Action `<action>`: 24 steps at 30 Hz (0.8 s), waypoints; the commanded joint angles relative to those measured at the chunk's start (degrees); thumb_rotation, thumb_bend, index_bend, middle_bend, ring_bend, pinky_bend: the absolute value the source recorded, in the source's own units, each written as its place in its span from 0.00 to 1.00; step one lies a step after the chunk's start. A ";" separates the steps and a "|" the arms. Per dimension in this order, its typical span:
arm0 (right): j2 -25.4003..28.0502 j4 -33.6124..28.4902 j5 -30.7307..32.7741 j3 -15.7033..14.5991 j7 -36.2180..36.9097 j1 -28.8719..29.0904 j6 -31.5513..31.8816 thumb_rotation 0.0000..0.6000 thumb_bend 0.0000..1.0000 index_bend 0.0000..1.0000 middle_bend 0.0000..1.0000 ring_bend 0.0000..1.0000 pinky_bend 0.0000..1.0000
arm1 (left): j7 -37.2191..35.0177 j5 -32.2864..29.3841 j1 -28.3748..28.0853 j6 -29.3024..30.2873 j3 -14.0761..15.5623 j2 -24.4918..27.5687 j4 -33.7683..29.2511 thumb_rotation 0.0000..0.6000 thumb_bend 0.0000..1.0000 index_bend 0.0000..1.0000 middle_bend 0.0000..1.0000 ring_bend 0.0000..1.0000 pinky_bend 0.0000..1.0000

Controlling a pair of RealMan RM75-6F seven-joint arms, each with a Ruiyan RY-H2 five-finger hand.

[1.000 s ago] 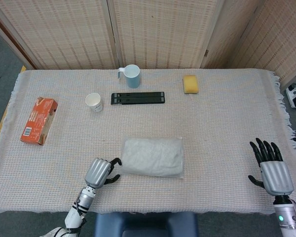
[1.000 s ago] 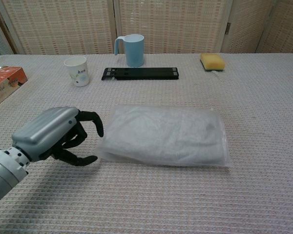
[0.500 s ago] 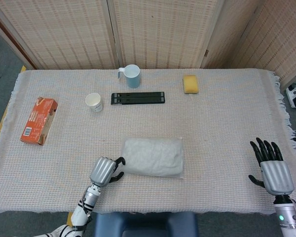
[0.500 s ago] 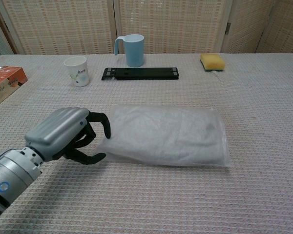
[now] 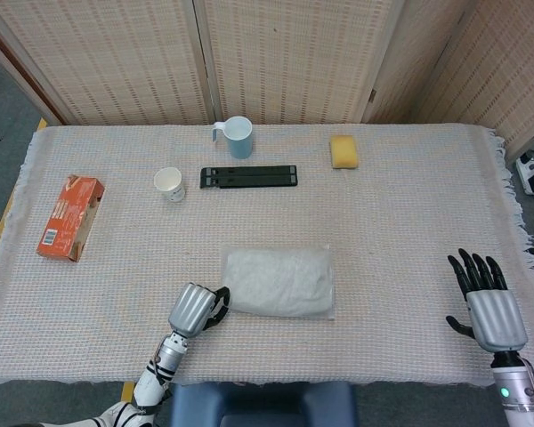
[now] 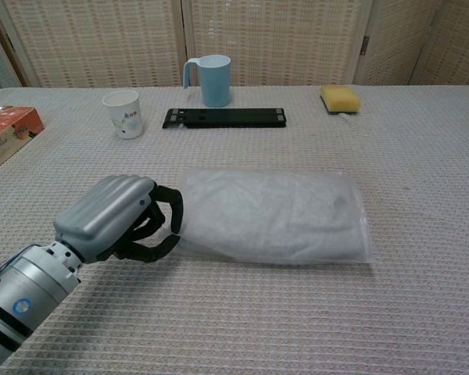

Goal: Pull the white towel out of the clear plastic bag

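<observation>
- Head view: the clear plastic bag (image 5: 279,283) is seen lying flat on the table (image 5: 409,222), near the front edge and a little left of centre, with the white towel (image 5: 276,280) folded inside it.
- Head view: the left hand (image 5: 194,309) is placed at the bag's left end, fingers curled toward it. The right hand (image 5: 488,302) is held well apart at the far right, fingers spread, with nothing in it.
- Chest view: the left hand (image 6: 113,216) is shown with fingertips (image 6: 174,221) curled against the bag's (image 6: 277,215) left edge. Contact is apparent, but whether film is actually pinched cannot be told from this angle.
- Chest view: the towel (image 6: 273,219) is judged fully enclosed; no part is out.
- Step in hand, as judged: securing the bag's left end. It would be done well by pinching film only, not towel, so that the towel stays free to slide. The right hand should then be brought to the other end.
</observation>
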 commanded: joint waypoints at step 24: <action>-26.90 29.31 -6.45 1.02 24.12 15.07 -10.91 1.00 0.29 0.42 0.00 0.00 0.00 | -0.10 0.20 0.10 1.26 1.44 2.10 -2.07 1.00 0.57 0.80 1.00 1.00 1.00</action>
